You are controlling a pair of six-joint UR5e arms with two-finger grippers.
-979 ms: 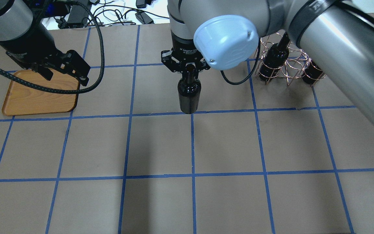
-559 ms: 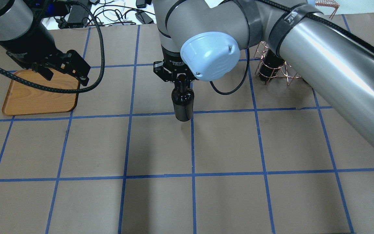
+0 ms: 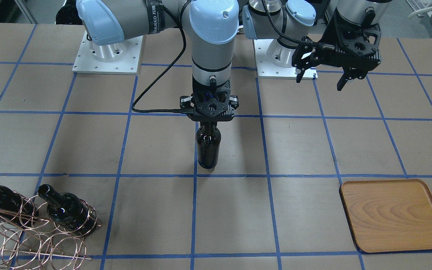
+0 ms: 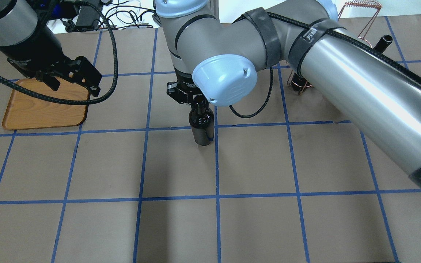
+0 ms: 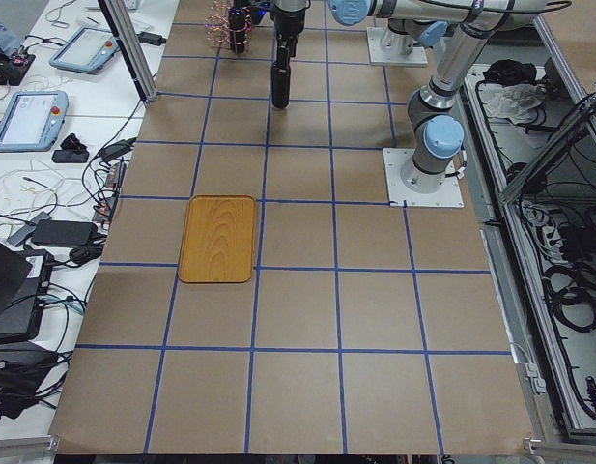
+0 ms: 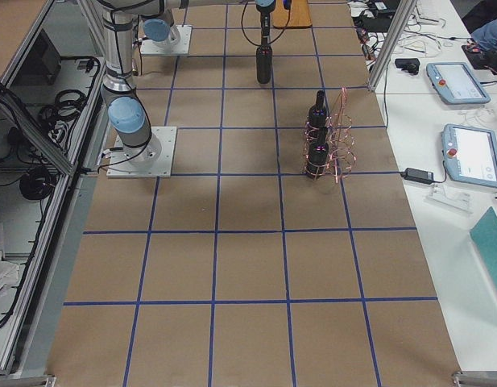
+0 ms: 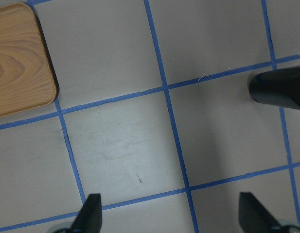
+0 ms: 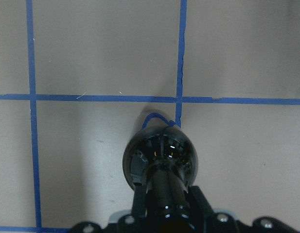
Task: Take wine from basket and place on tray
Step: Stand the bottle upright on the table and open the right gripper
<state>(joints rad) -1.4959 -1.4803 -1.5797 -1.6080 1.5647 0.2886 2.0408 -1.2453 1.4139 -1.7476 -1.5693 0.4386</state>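
My right gripper (image 4: 198, 100) is shut on the neck of a near-black wine bottle (image 4: 202, 124) and holds it upright near the table's middle, by a blue line crossing (image 3: 208, 146). The right wrist view looks down on its shoulder (image 8: 161, 160). I cannot tell whether its base touches the table. The copper wire basket (image 3: 32, 232) holds two more bottles (image 3: 66, 210); in the overhead view my right arm hides most of it. The wooden tray (image 4: 42, 109) lies empty at the far left. My left gripper (image 4: 75, 87) hovers open beside the tray.
Blue tape lines divide the brown table top into squares. Cables and power bricks (image 4: 130, 16) lie beyond the far edge. The arm bases (image 3: 107, 52) stand on the robot's side. Teach pendants (image 6: 465, 81) lie on a side bench.
My right gripper has carried the bottle left and nearer in the overhead view, further from the basket. The left arm has not moved.
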